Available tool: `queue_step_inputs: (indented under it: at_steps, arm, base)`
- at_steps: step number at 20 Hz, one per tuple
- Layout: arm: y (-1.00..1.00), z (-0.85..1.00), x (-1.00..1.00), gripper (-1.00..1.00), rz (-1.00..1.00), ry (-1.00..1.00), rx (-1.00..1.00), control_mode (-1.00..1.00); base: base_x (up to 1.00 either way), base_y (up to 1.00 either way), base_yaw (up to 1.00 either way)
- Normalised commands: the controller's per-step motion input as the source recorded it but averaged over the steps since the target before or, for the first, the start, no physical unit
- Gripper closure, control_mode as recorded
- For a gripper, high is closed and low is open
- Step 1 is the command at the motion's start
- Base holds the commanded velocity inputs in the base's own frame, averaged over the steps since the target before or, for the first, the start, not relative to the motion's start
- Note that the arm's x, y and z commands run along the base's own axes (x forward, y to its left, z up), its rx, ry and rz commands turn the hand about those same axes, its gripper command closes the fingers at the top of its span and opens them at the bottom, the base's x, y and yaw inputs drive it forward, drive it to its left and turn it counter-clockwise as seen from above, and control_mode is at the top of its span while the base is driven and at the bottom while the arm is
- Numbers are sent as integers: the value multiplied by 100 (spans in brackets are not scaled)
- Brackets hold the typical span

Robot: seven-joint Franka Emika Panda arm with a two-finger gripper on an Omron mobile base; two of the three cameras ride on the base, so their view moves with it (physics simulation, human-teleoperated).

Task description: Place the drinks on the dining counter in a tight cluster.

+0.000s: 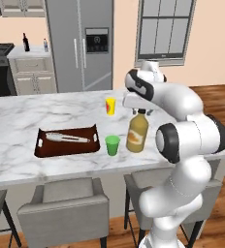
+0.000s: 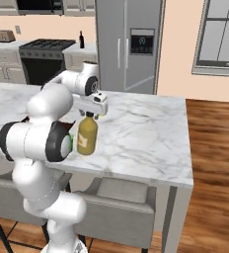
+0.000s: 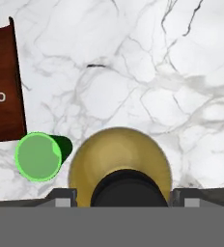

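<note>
gripping the juice bottle by its black cap on the marble worktop.

hand hanging straight down over the squat yellow bottle, fingers partly closed and pressing either side of the cap. bottle standing upright, base apparently resting on the dining worktop near its front edge, orange label facing the stools. sitting just to its left, a small green cup; lying beyond that, a brown tray carrying a pale utensil. standing farther back on the same top, a small yellow cup. waiting well apart on the short worktop beside the stove, a dark wine bottle and a small pale bottle.
</note>
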Motion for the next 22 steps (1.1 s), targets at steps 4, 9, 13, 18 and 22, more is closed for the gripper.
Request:
queue_step_inputs:
  at_steps: [4, 9, 13, 18, 22]
  arm:
    - [0, -3, 74, 100, 6, 0, 0, -100]
    - [4, -14, 61, 100, 4, 0, 0, -100]
    - [21, -25, 50, 100, 0, 0, 0, -100]
    - [23, -18, 46, 100, 0, -2, 0, -100]
    - [9, -10, 49, 100, 0, -1, -1, -100]
  base:
    - [0, 0, 0]
    - [0, 0, 0]
    - [0, 0, 0]
    - [0, 0, 0]
    - [0, 0, 0]
